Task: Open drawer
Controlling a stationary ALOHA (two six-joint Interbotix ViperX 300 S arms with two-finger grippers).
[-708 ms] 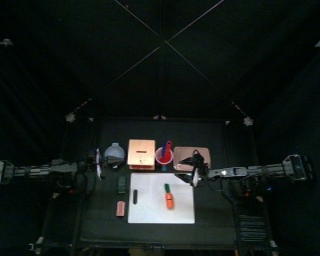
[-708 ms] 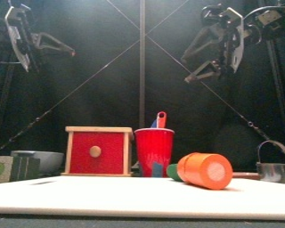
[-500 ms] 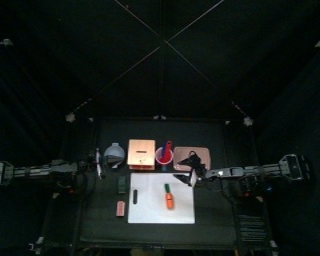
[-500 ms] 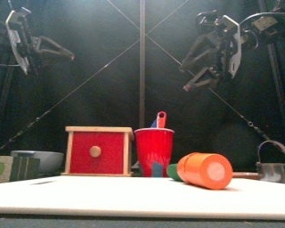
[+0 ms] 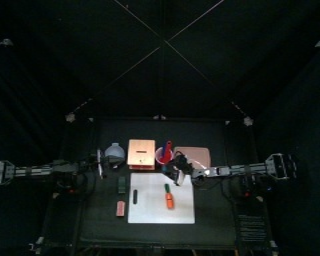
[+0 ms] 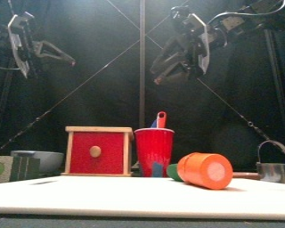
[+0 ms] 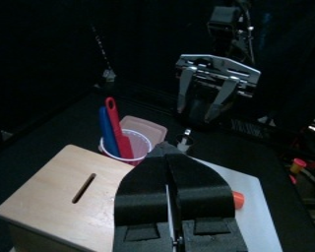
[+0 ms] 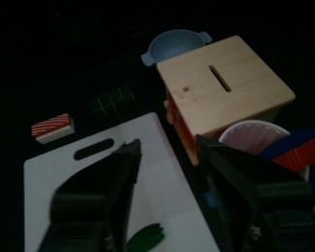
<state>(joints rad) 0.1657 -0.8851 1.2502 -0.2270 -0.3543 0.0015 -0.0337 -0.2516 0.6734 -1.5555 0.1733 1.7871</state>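
Your right end effector [image 6: 181, 55], jaws spread, has swung inward and now hangs high above the red cup [image 6: 153, 151]. The drawer [image 6: 99, 150] sits untouched on the worktop [image 6: 133, 198], still closed. Left end effector [image 6: 24, 46] stays pressed together, parked high.

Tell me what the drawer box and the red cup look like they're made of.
The drawer box looks like pale unfinished wood, matte, with a slot on top; its drawer front is painted red. The red cup looks like smooth, slightly glossy plastic.
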